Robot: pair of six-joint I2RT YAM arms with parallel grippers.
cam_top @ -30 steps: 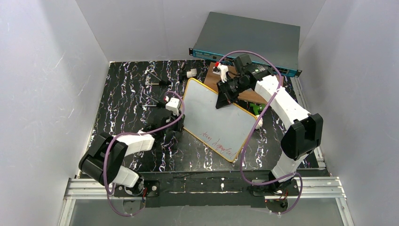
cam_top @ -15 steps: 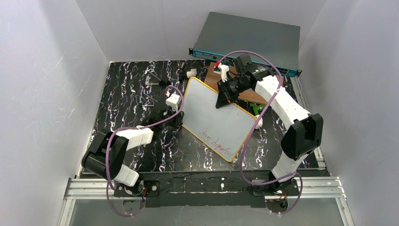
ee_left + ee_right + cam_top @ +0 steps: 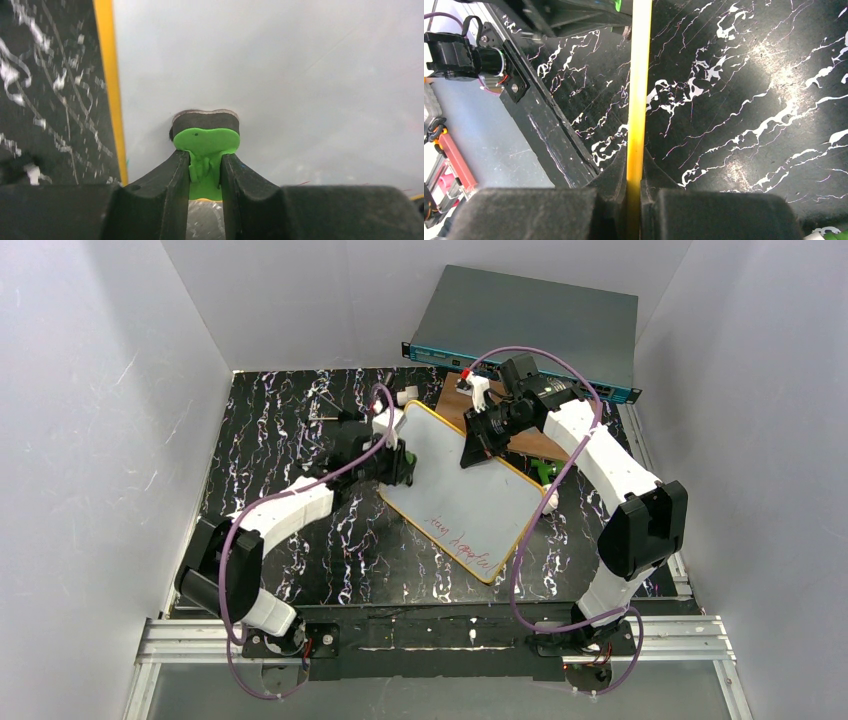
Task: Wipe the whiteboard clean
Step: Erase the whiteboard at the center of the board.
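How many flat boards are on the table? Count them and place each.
2. The white rectangular whiteboard with an orange-yellow frame is in the middle; the brown wooden board sits behind it, partly hidden under the right arm.

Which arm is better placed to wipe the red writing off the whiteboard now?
Left. The left gripper holds the green eraser, its dark pad at the whiteboard, farther back than the red writing. The right gripper is shut on the yellow frame, so it probably steadies the board.
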